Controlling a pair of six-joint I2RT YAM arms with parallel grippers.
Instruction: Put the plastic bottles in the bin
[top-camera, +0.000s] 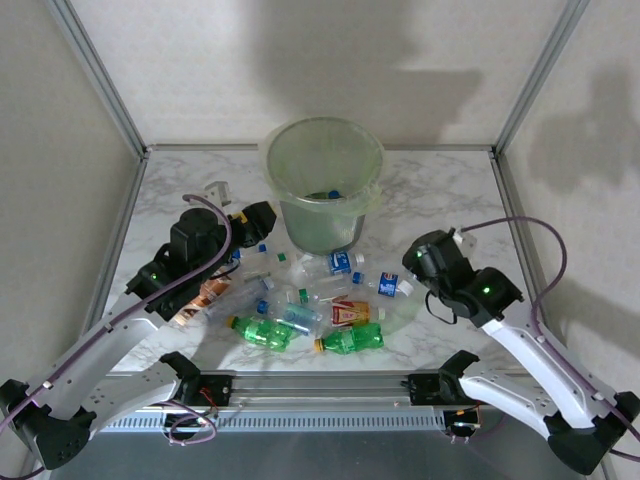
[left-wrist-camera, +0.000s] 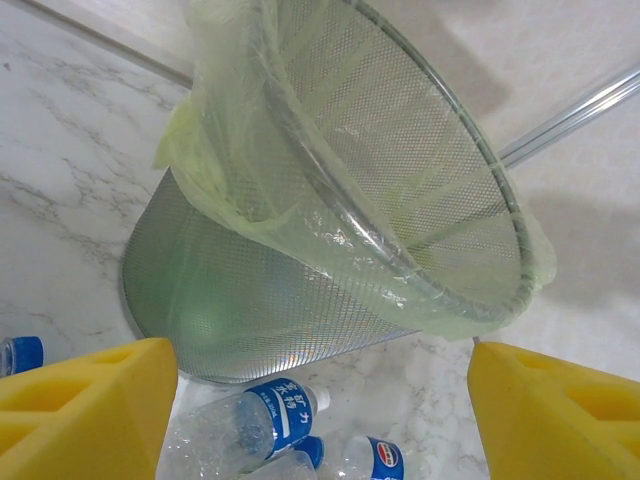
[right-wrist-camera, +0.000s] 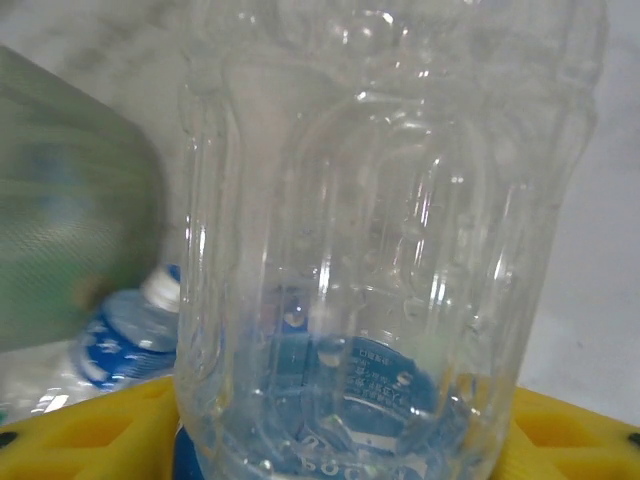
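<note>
Marble tabletop (top-camera: 450, 195): bin (top-camera: 320, 222) stands near far edge (bottles (top-camera: 300, 292) crowd front).

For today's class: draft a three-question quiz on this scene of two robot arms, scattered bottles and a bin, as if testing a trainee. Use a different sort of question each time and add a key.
1. True or false: the bin stands upright on the table.
2. In the right wrist view, what sits between the right fingers?
A) a clear bottle
B) a metal spoon
C) a folded cloth
3. Fill in the number: ___ green bottles lie at the edge of the pile nearest the arms' bases.

Key: 1 true; 2 A; 3 two.
</note>
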